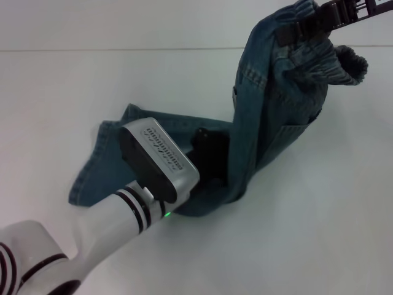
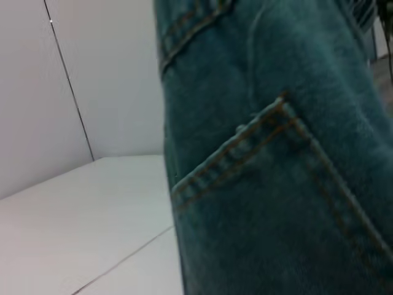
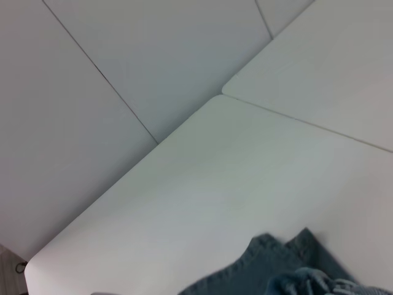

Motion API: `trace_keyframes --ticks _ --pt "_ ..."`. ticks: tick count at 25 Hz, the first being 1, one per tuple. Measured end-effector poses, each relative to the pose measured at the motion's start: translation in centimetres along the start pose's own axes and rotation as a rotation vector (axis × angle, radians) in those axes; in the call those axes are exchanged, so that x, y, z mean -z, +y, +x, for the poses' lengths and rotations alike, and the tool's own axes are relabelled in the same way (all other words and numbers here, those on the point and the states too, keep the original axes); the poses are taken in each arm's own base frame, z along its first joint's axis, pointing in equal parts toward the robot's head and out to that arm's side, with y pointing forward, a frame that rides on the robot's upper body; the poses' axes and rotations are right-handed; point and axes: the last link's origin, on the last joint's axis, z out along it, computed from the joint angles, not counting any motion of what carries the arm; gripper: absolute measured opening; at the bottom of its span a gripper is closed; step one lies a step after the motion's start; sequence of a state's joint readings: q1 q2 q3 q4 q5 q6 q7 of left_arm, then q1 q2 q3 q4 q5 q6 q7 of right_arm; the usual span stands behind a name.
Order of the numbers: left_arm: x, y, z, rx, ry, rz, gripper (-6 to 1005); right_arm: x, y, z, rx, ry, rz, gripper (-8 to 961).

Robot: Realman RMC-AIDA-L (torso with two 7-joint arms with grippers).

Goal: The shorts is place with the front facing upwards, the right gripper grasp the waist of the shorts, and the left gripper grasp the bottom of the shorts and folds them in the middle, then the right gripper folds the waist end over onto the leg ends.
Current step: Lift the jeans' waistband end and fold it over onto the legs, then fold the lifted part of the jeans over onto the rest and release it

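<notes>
Left arm (image 1: 92, 239) fills the head view at 7 o'clock, reaching in from the near edge. White table (image 1: 319, 233) under everything. Shorts (image 1: 258, 123): lower half flat on the table, upper half pulled up toward 1 o'clock. Waist (image 1: 319, 58) hangs from the right gripper (image 1: 307, 27), which is clenched on the ruffled band. Left gripper (image 1: 209, 153) sits on the flat denim at center; grip state cannot be told. Leg hems (image 1: 92, 166) lie at 9 o'clock.
</notes>
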State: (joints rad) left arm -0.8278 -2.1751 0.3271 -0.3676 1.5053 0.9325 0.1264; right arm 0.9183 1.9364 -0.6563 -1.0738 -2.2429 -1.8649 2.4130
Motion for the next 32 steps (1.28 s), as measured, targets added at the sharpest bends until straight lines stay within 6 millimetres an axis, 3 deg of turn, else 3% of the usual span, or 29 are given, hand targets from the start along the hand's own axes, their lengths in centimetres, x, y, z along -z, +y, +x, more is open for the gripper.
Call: trace_keyframes --ticks 6,11,16,22,27,32 --pt "0.4 0.2 0.0 0.026 0.024 0.020 9 -0.3 -0.1 -0.2 0.007 -0.001 0.005 183" --pt "2.2 -1.6 -0.7 0.066 0.074 0.142 9 -1.0 -0.2 -0.1 0.006 0.017 0.002 196" --pt "5.3 -4.5 -2.1 0.130 0.120 0.307 8 -2.3 -0.3 -0.3 0.009 0.034 0.001 208" --pt "11.0 -8.3 -4.1 0.306 0.204 0.430 8 -5.3 -0.2 -1.0 0.039 0.076 -0.018 223" --pt "15.4 -9.5 -5.2 0.391 0.214 0.351 8 -8.2 1.0 -2.3 0.115 0.119 -0.014 235" --pt "19.0 -8.6 -4.3 0.379 0.218 0.134 7 -10.7 2.2 -2.6 0.179 0.176 -0.012 247"
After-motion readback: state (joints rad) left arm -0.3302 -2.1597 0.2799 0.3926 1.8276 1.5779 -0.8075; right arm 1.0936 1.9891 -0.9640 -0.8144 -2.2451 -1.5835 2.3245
